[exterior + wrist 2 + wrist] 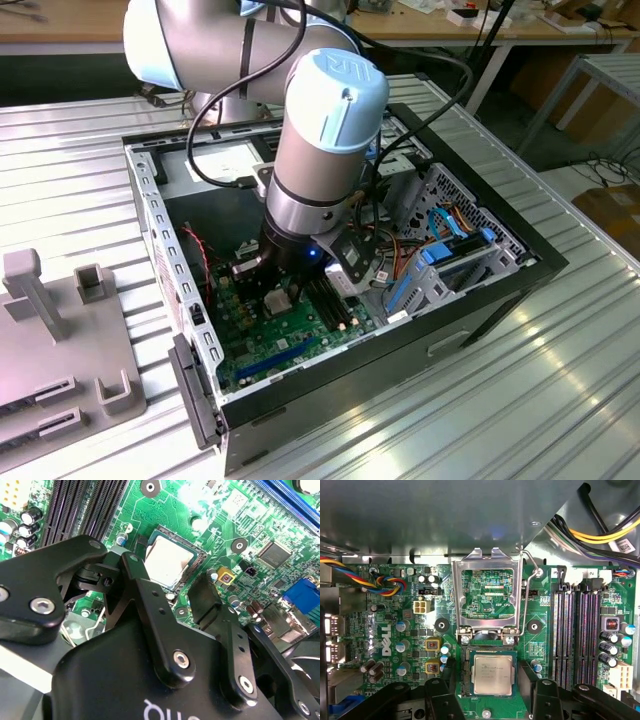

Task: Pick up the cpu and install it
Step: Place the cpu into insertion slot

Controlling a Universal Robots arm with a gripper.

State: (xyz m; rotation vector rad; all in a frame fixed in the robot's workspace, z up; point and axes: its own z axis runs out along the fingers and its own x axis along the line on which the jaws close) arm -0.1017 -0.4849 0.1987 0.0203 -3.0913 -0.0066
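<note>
The black 2-finger gripper (488, 692) stands spread astride the square silver-grey cpu (492, 675), seemingly seated in its socket (465, 672); leaving it calls for a straight lift.

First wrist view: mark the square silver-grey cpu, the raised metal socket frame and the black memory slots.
cpu (492, 675), first wrist view, lid centre.
socket frame (487, 562), first wrist view, end bar.
memory slots (562, 640), first wrist view, one slot's middle.
</note>
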